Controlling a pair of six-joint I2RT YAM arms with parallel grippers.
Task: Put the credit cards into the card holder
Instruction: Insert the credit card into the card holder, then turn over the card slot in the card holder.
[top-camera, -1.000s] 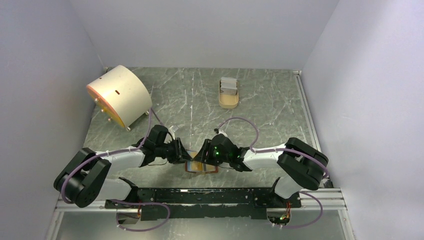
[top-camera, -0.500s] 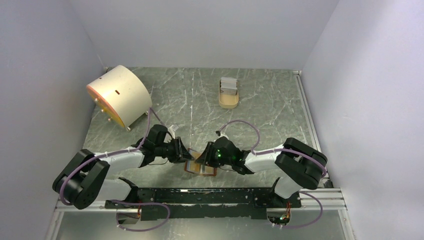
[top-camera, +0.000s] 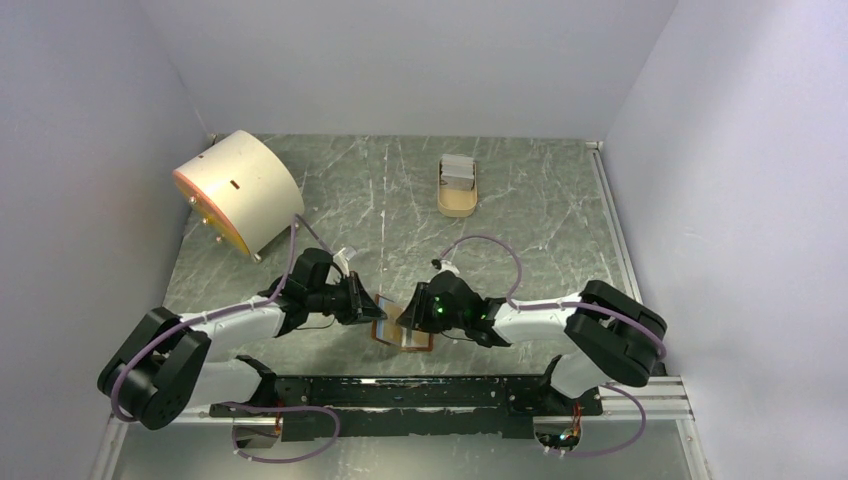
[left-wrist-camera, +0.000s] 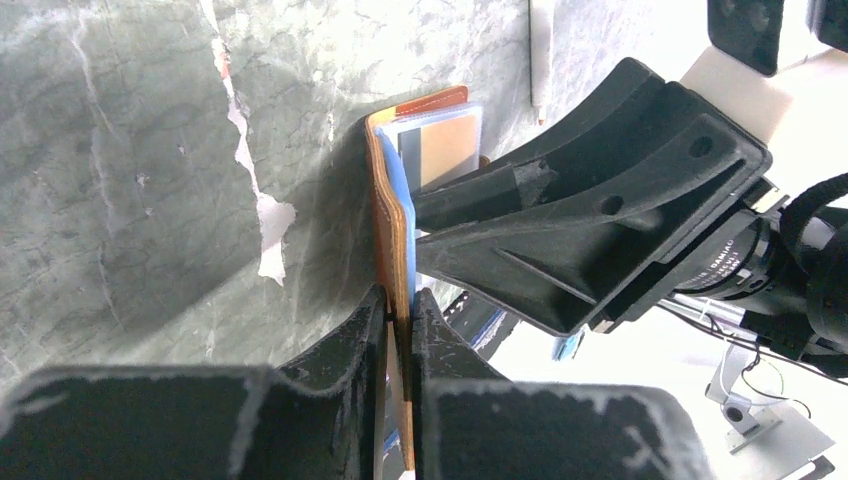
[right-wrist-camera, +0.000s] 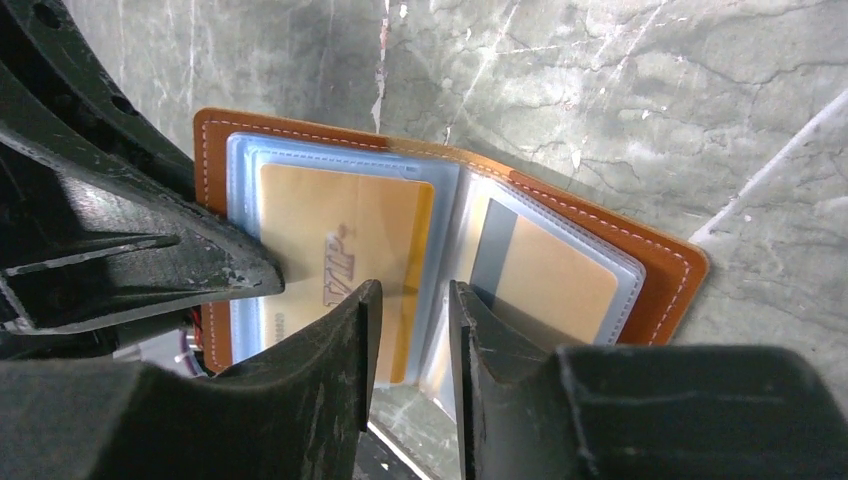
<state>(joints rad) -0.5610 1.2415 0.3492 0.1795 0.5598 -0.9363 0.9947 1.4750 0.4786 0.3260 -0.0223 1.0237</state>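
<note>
A: Where is the brown leather folding card holder (top-camera: 402, 335) with the light blue inside?

B: It lies open on the green-grey marbled table (top-camera: 540, 230), close to the near edge and just ahead of the black base rail (top-camera: 400, 392). Its clear sleeves are fanned out. One holds a gold card (right-wrist-camera: 330, 240) printed "VIP", another a card with a dark stripe (right-wrist-camera: 540, 275).

A: What's around it?

B: Both arms crowd it, one from each side. The tan oval tray (top-camera: 458, 208) with the pale grey credit cards (top-camera: 458, 170) stands well apart, toward the far wall. The big cream drum (top-camera: 238, 190) sits well apart in the far left corner. A thin white stick (left-wrist-camera: 540, 50) lies near the holder.

A: And the grippers?

B: The left gripper (left-wrist-camera: 400, 310) is clamped on the holder's left cover, leather and blue lining pinched edge-on between its fingers. The right gripper (right-wrist-camera: 412, 300) stands over the open inside with a narrow gap between its jaws. A sleeve edge shows in that gap, but I can't tell whether the jaws have hold of it.
</note>
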